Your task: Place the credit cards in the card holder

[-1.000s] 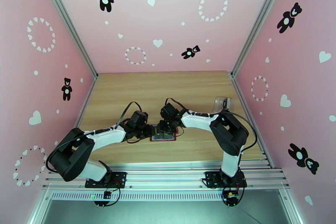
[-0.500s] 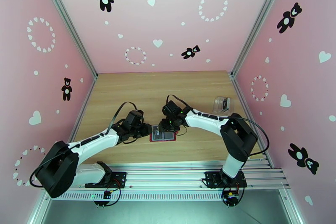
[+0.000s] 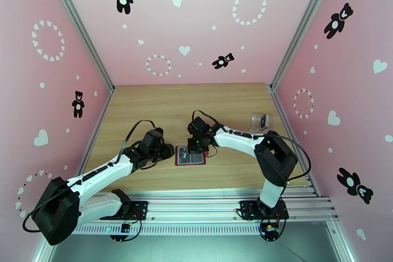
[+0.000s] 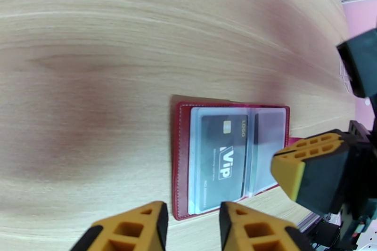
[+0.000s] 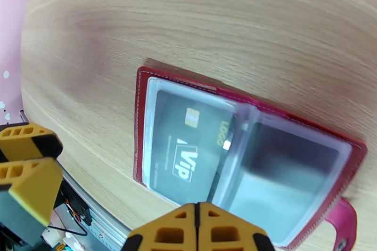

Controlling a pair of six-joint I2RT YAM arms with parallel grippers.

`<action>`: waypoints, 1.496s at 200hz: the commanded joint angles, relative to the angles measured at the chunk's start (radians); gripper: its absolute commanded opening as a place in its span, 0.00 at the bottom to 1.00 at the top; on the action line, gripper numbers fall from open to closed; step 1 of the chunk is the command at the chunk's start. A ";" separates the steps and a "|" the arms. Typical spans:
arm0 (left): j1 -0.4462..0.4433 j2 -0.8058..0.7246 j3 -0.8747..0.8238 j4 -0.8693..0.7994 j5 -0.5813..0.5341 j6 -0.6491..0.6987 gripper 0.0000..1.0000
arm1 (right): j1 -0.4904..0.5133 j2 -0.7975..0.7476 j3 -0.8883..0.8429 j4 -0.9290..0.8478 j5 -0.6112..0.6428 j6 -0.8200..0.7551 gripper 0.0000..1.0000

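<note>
Ok, card holder (image 3: 177,156) lengthwise L-R.

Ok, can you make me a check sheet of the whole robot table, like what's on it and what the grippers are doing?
Surface: wooden table, flat.
Job's things: red card holder lies open and flat; a dark card sits in one clear sleeve; the other sleeve is too blurred to tell.
Clutter: clear box at the back right, apart from the holder.
Grippers: left gripper open, holding nothing, beside the holder; right gripper shut, over the holder's near edge.
Cables: a black cable loops over each wrist.
Surroundings: pink walls with bears and hearts; metal rails at the front.
</note>
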 commanded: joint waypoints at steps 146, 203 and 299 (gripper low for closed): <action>0.003 0.057 -0.012 0.027 0.027 0.008 0.36 | 0.016 0.136 0.039 -0.032 0.012 -0.014 0.04; 0.002 0.083 -0.007 0.082 0.080 -0.004 0.36 | 0.017 0.142 0.035 -0.050 0.038 -0.022 0.02; -0.020 0.253 0.024 0.231 0.189 -0.029 0.35 | 0.017 0.136 0.022 -0.042 0.036 -0.019 0.02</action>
